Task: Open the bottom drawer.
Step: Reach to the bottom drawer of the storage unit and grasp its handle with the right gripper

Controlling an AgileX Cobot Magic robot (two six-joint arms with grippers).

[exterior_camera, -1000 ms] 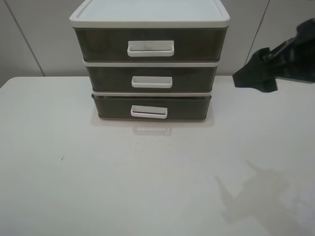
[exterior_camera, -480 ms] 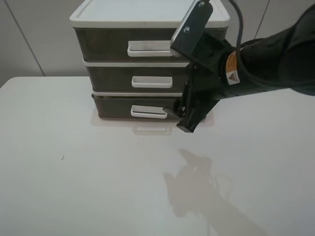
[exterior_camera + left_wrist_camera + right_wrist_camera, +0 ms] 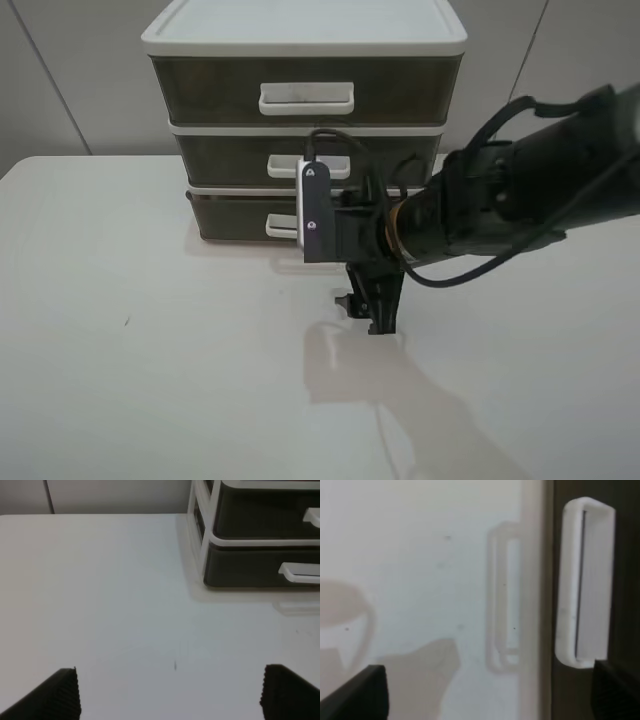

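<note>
Just before the bottom drawer, your right pincer hangs over the tabletop, fingers spread wide, near the white handle but not touching it. Bottom drawer: pushed in, lowest of the three-drawer stack at the tabletop's rear. Left pincer: spread, well apart from the stack.

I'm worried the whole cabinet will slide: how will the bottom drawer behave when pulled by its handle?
The bottom drawer is shallow, thin-looking plastic, so probably light and easy-sliding. Its small white handle looks rigid but smooth, perhaps slippery. The cabinet shows no fastening to the glossy table, so it may drag forward.
</note>
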